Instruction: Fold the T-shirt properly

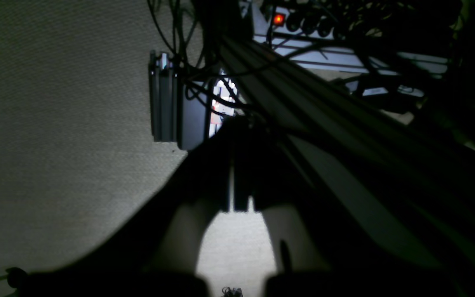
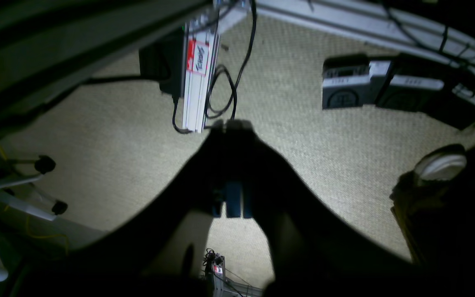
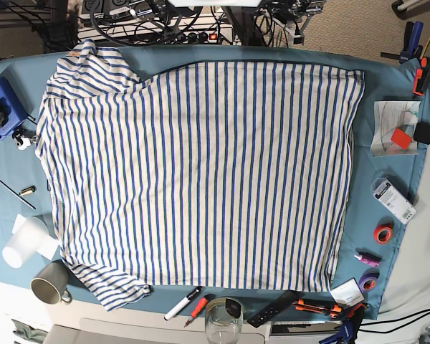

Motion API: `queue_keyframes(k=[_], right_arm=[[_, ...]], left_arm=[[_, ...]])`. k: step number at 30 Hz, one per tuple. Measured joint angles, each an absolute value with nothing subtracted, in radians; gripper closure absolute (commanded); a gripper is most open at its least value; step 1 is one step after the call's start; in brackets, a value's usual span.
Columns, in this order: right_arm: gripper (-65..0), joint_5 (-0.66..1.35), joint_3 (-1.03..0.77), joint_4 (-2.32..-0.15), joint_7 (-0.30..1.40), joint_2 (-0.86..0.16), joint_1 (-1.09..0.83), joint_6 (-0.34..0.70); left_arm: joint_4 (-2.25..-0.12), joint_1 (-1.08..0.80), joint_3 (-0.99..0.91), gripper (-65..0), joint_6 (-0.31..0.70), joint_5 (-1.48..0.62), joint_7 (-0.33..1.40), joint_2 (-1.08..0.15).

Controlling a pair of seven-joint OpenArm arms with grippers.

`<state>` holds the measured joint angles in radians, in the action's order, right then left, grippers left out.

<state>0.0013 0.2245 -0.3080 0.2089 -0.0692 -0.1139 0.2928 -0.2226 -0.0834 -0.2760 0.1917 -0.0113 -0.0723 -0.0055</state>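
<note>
The T-shirt, white with thin blue stripes, lies spread flat on the teal table cloth in the base view, with its sleeves at the left and its hem at the right. Parts of both arms show at the top edge of the base view. The left gripper shows also in the left wrist view, as a dark silhouette over carpet, jaws together. The right gripper shows also in the right wrist view, also dark, jaws together over carpet. Both hold nothing. The shirt is out of both wrist views.
Around the shirt are a blue device, a white cup, a grey mug, a glass, markers, tape rolls and clamps. Cables crowd the back edge.
</note>
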Motion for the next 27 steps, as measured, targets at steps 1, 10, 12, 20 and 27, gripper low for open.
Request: queue_keyframes(k=[1,10,12,20,27], right_arm=[[0.0,0.001,0.224,-0.308,0.209,-0.069,-0.114,0.293],[0.0,0.002,0.224,-0.309,0.209,-0.085,-0.123,0.294],[0.0,0.002,0.224,-0.311,0.209,-0.093,-0.133,0.294],[0.0,0.002,0.224,-0.389,0.212,-0.149,-0.197,0.297],[0.0,0.000,0.224,-0.648,0.268,-0.230,-0.360,0.296]], left_arm=[[-0.223,-0.083,-0.276,0.0,0.192,-0.011,-0.073,-0.006],[-0.229,-0.094,-0.276,0.0,0.234,-0.011,-0.073,-0.011],[-0.239,-0.107,-0.276,0.0,0.244,-0.011,-0.073,-0.017],[-0.352,-0.205,-0.276,0.0,0.271,-0.011,-0.074,-0.089],[-0.572,-0.384,-0.276,0.0,0.312,-0.084,-0.070,-0.140]])
